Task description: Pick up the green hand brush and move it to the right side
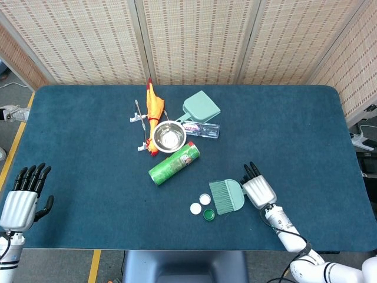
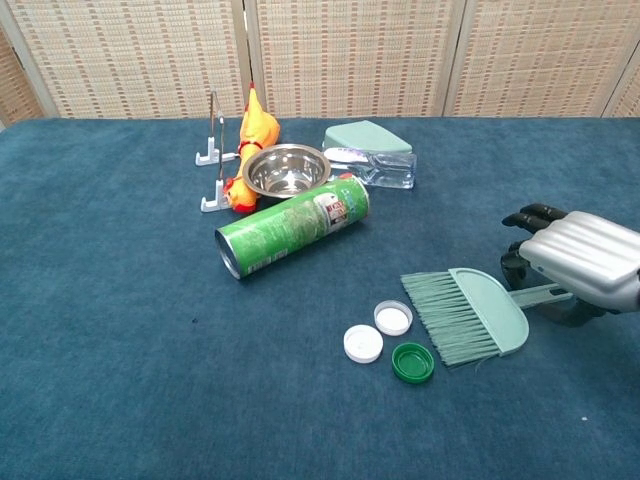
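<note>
The green hand brush (image 1: 227,196) (image 2: 470,315) lies flat on the blue table, bristles to the left and handle to the right. My right hand (image 1: 258,190) (image 2: 575,262) hovers palm down over the handle and hides most of it. Its fingers (image 2: 530,215) hang past the handle's far side and the thumb shows on the near side. They are apart and not clamped on the handle. At the table's near left edge my left hand (image 1: 20,197) hovers with fingers spread and holds nothing; the chest view does not show it.
Two white caps (image 2: 378,330) and a green cap (image 2: 412,362) lie just left of the bristles. Further back are a green can (image 2: 292,237) on its side, a steel bowl (image 2: 286,168), a yellow rubber chicken (image 1: 154,106), a dustpan (image 1: 201,107) and a clear bottle (image 1: 203,128).
</note>
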`<move>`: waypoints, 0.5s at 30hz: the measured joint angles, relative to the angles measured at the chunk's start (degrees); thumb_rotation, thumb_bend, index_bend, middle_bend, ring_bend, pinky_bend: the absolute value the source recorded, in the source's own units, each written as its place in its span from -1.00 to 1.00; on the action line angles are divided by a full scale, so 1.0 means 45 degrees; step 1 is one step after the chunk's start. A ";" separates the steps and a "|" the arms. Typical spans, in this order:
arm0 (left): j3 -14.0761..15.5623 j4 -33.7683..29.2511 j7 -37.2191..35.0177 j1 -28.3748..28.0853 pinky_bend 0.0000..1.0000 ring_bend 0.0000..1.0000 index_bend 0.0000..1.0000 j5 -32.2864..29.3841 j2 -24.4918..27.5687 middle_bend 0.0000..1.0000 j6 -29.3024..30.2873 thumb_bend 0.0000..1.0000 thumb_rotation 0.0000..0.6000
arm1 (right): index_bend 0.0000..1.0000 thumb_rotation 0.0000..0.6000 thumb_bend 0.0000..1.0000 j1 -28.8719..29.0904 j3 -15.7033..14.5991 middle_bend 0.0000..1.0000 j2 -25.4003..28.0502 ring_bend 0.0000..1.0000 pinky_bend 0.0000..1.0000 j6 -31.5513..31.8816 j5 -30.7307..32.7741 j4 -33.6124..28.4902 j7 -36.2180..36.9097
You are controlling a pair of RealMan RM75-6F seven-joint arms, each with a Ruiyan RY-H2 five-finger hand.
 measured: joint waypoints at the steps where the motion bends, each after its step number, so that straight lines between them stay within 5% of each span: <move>1: 0.0008 -0.0025 0.0001 -0.0003 -0.90 -1.00 -1.00 -0.0016 0.0015 -1.00 -0.0048 -0.13 1.00 | 0.00 1.00 -0.51 -0.0004 -0.0014 -0.20 -0.0036 -0.87 -1.00 0.0033 -0.0015 0.0045 0.0066; 8: 0.0031 -0.0264 0.0109 -0.0004 -0.89 -1.00 -1.00 -0.0164 0.0130 -1.00 -0.0264 -0.13 1.00 | 0.04 1.00 -0.51 -0.0051 -0.0052 -0.17 -0.0138 -0.83 -1.00 0.0259 -0.0077 0.0216 0.0362; 15: 0.0025 -0.0323 0.0196 -0.0033 -0.89 -1.00 -1.00 -0.0135 0.0133 -1.00 -0.0296 -0.13 1.00 | 0.46 1.00 -0.51 -0.0031 -0.0087 0.11 -0.0265 -0.59 -1.00 0.0437 -0.0248 0.0468 0.0556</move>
